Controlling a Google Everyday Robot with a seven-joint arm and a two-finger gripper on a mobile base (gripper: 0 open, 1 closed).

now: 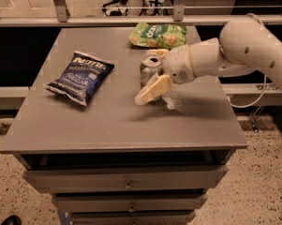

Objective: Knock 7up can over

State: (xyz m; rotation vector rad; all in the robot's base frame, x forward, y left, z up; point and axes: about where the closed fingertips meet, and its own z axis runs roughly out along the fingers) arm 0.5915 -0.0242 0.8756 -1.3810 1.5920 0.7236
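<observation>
The 7up can (pixel 148 71) is a small silver can with green print. It stands near the middle of the grey table (pixel 107 125), leaning slightly left. My gripper (pixel 154 73) reaches in from the right, open, with its jaws on either side of the can. One cream finger (pixel 153 90) lies in front of the can and touches its lower side. The other finger (pixel 160 53) is behind its top. The lower right of the can is hidden by the hand.
A dark blue chip bag (pixel 79 77) lies on the left of the table. A green snack bag (pixel 158 35) lies at the back, just behind the can. The white arm (pixel 253 46) spans the right side. Drawers (pixel 126 184) sit below the front edge.
</observation>
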